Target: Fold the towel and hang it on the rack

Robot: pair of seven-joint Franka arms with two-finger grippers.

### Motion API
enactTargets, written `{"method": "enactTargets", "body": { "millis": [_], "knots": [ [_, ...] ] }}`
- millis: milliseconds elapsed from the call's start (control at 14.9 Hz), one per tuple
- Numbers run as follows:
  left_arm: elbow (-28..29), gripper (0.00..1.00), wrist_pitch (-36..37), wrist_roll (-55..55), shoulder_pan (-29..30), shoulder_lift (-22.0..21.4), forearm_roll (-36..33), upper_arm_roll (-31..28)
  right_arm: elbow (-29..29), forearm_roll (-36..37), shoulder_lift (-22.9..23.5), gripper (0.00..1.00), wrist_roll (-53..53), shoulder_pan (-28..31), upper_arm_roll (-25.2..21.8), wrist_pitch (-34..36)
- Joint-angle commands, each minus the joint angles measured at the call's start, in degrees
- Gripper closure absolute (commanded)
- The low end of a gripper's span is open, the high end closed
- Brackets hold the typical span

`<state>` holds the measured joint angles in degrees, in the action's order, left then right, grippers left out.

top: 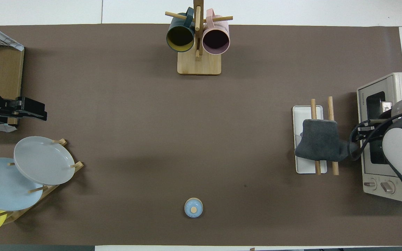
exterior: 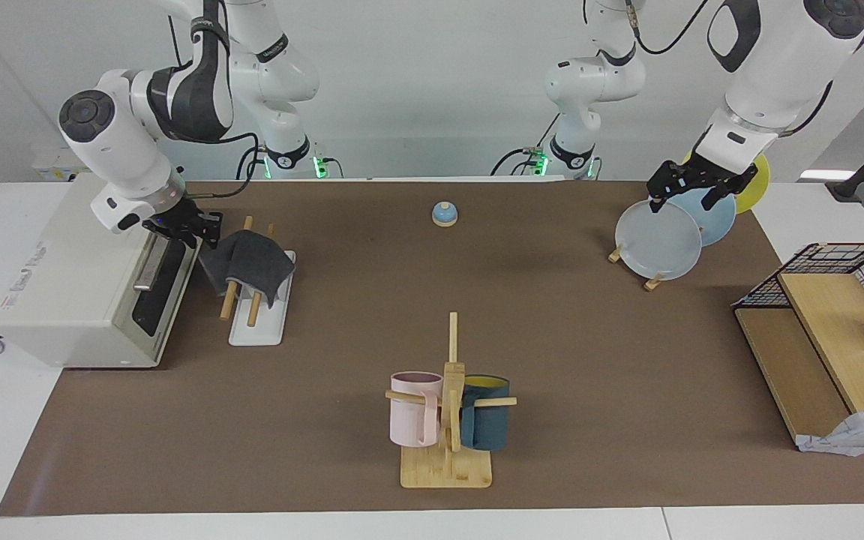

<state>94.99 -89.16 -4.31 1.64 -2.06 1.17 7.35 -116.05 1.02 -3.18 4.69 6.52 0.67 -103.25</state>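
Though folded and draped dark-grey-side-out over both rods of the rack near the table's right-arm edge, the towel meets the right gripper at one corner; open or shut cannot be told. Left gripper waits with fingers apart between the shelf and the plate stand; the right one's withdrawal probably remains.

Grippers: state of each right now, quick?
Left gripper: open, empty, between the shelf and the plate stand.
Right gripper: at the towel draped on the rack; open or shut cannot be told.

Both arms have glossy white rounded shells with dark grey joint bands and round dark end caps. Black cables loop along the links. Green lights glow at the bases. Each arm ends in a black tool: left tool, right tool.
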Motion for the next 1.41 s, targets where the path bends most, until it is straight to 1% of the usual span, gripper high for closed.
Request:
{"method": "enactTargets", "body": {
  "millis": [0, 202, 269, 336, 470, 538, 806, 874, 1008, 1142, 1209, 1344],
  "knots": [
    [0.8, 0.0, -1.0, 0.3, -0.5, -0.6, -1.3, -0.6, 1.1, 0.8, -1.0, 0.0, 2.6, 0.9, 0.7, -0.6],
    [0.8, 0.0, -1.0, 0.3, -0.4, -0.6, -1.3, -0.6, 5.6, 0.6, -1.0, 0.0, 2.5, 0.3, 1.3, 1.3],
    [0.8, 0.0, -1.0, 0.3, -0.4, -0.6, -1.3, -0.6, 7.8, 0.5, -1.1, 0.0, 2.3, 0.2, 1.5, 2.8],
    [0.8, 0.0, -1.0, 0.3, -0.4, -0.6, -1.3, -0.6, 11.3, 0.4, -0.9, 0.0, 2.2, -0.1, 2.3, 5.5],
    [0.8, 0.0, -1.0, 0.3, -0.4, -0.6, -1.3, -0.6, 21.3, -0.1, 1.6, 0.0, 2.2, -0.5, 2.5, 14.9],
    [0.8, 0.0, -1.0, 0.2, -0.4, -0.6, -1.3, -0.6, 22.9, -0.1, 1.9, 0.0, 2.1, -0.7, 2.5, 16.0],
    [0.8, 0.0, -0.9, 0.3, -0.4, -0.6, -1.3, -0.6, 24.6, 0.8, 2.1, 0.0, 1.6, -4.2, 2.3, 16.2],
    [0.8, 0.0, -1.0, 0.2, -0.4, -0.6, -1.3, -0.6, 24.7, 0.7, 2.1, 0.0, 0.3, -4.3, 2.4, 17.0],
    [0.8, 0.0, -0.9, 0.2, -0.4, -0.6, -1.3, -0.6, 24.0, 0.0, 1.9, 0.0, -1.8, -4.2, 2.5, 17.5],
    [0.8, 0.0, -0.9, 0.3, -0.4, -0.6, -1.3, -0.6, 23.5, 0.0, 0.8, 0.0, -2.3, -5.3, 2.4, 19.4],
    [0.8, 0.0, -0.9, 0.2, -0.4, -0.6, -1.3, -0.6, 23.4, 0.0, 0.8, 0.0, -2.4, -6.3, 1.9, 19.1],
    [0.8, 0.0, -0.9, 0.2, -0.4, -0.6, -1.3, -0.6, 23.6, 0.6, 1.1, 0.0, -3.9, -6.3, 1.7, 17.6]
  ]
}}
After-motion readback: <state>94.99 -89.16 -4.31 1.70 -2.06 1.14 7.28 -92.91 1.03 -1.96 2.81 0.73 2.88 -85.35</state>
